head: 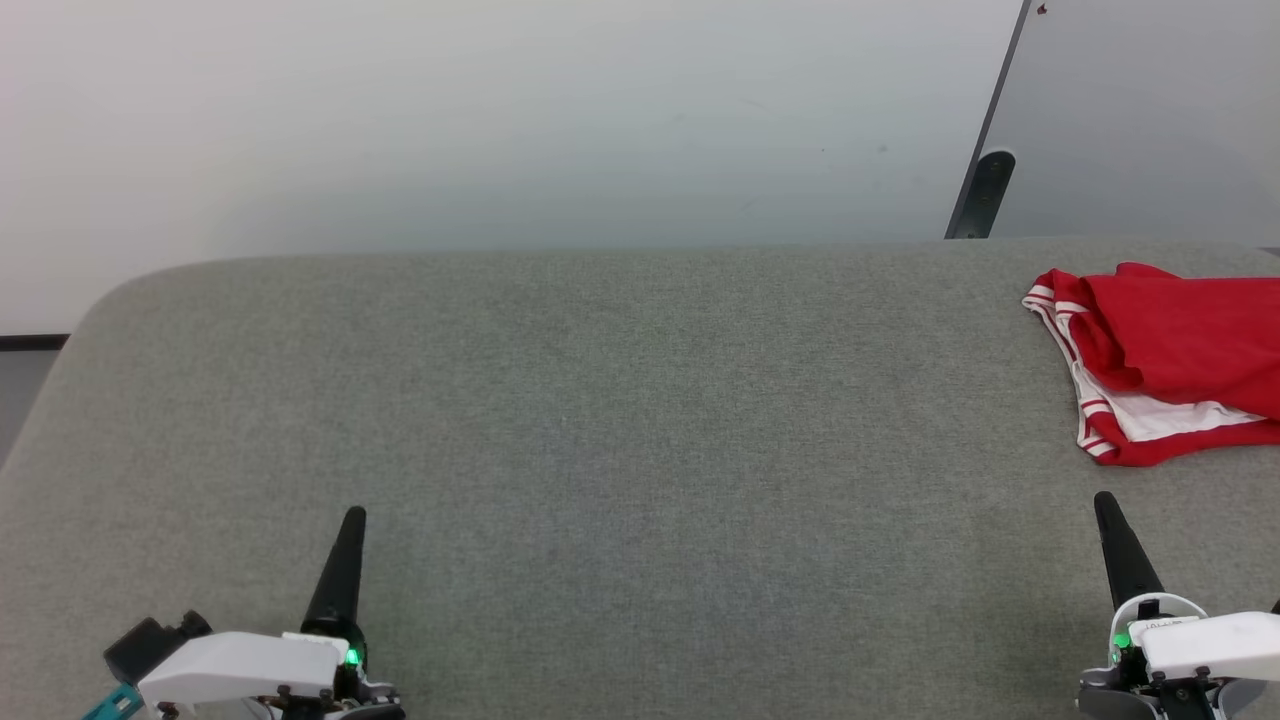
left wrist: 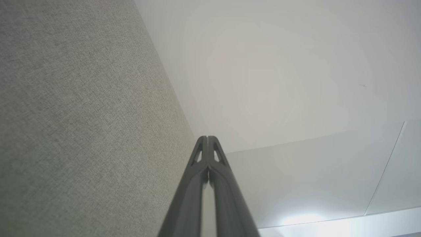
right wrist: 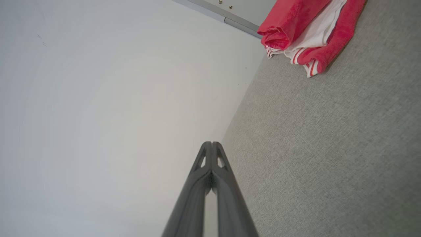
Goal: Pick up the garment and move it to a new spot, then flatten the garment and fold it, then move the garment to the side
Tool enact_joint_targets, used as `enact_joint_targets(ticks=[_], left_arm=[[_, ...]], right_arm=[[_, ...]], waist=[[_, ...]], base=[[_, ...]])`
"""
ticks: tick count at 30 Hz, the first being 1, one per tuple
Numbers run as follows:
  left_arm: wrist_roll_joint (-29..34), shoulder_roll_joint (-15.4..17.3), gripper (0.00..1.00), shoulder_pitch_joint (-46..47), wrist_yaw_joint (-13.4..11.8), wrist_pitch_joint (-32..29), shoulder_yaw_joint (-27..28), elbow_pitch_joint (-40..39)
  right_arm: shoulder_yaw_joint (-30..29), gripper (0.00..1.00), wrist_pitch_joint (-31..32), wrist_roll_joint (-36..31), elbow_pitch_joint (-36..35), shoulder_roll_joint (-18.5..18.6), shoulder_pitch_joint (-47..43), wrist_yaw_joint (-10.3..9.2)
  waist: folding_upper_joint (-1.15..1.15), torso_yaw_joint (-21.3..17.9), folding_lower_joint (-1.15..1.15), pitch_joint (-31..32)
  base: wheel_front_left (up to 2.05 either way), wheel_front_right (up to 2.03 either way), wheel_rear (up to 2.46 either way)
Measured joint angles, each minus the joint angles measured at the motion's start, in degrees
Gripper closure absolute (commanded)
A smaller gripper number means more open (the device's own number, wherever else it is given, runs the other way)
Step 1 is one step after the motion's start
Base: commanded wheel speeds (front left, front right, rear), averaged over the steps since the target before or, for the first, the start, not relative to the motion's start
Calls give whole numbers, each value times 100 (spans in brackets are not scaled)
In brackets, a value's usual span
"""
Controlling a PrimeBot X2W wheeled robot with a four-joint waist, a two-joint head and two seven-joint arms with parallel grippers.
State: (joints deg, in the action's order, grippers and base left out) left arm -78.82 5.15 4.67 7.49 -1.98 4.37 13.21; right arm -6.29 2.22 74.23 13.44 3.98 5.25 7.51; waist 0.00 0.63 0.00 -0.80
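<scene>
The left gripper (head: 350, 528) and right gripper (head: 1108, 512) point forward over the grey fabric surface (head: 640, 420); both have fingers pressed together, empty. Beyond the right gripper, well apart from it, the garment (head: 1170, 345) lies folded near the surface's far right corner.

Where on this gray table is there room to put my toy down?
The middle and left of the gray table are bare, from the left gripper across to the right gripper and back to the edge by the white wall. It is crowded at the far right, where the red and white jersey lies.
</scene>
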Motion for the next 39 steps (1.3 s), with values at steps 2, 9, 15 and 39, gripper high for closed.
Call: enact_joint_targets(ticks=[2,9,15,39], left_arm=[[-80,-15,100,1,0,-14,9,5],[-350,-67,100,19,0,-109,47,23],[-566,-97,100,48,0,-180,80,35],[-1356,-202,100,122,0,-439,186,77]], right_arm=[[-2,100,34,88,2,-5,0,0],[-8,100,118,446,14,-35,3,-1],[-12,100,185,749,27,-52,19,-1],[-29,100,436,1782,57,-98,44,-2]], waist=[[0,-3,0,3],[0,-15,0,15],[0,-24,0,24],[0,-63,0,62]], base=[[0,0,0],[0,0,0],[0,0,0],[0,0,0]])
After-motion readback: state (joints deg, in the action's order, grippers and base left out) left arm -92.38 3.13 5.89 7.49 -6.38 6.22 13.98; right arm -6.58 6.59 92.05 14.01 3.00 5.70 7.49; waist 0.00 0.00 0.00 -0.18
